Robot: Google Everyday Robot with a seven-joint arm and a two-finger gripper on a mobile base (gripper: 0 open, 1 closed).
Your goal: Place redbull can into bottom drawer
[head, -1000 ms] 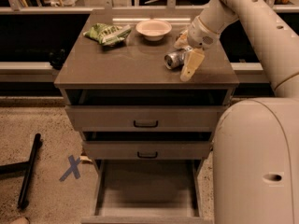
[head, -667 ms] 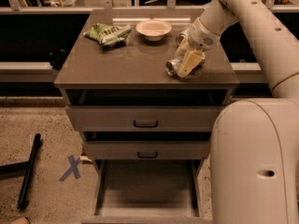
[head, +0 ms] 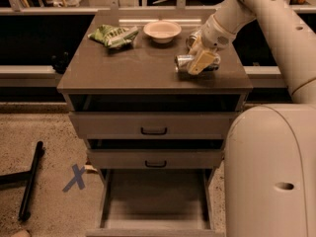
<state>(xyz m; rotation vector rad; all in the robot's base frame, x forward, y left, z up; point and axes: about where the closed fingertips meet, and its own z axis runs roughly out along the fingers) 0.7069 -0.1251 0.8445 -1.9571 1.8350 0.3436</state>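
The redbull can [head: 182,61] lies on its side on the cabinet top [head: 128,68], near the right front, its shiny round end facing left. My gripper [head: 200,61] is down on the can's right part, reaching in from the upper right and covering most of its body. The can rests on the top. The bottom drawer [head: 155,196] is pulled out below, and its flat grey floor is bare.
A pale bowl [head: 162,30] and a green snack bag [head: 114,35] sit at the back of the top. Two upper drawers with black handles [head: 153,131] [head: 155,164] lie above the open one. My white body [head: 271,172] fills the right. A black bar [head: 30,179] and a blue X [head: 76,177] are on the floor at left.
My gripper has nearly closed over the can. The can has turned and shifted slightly.
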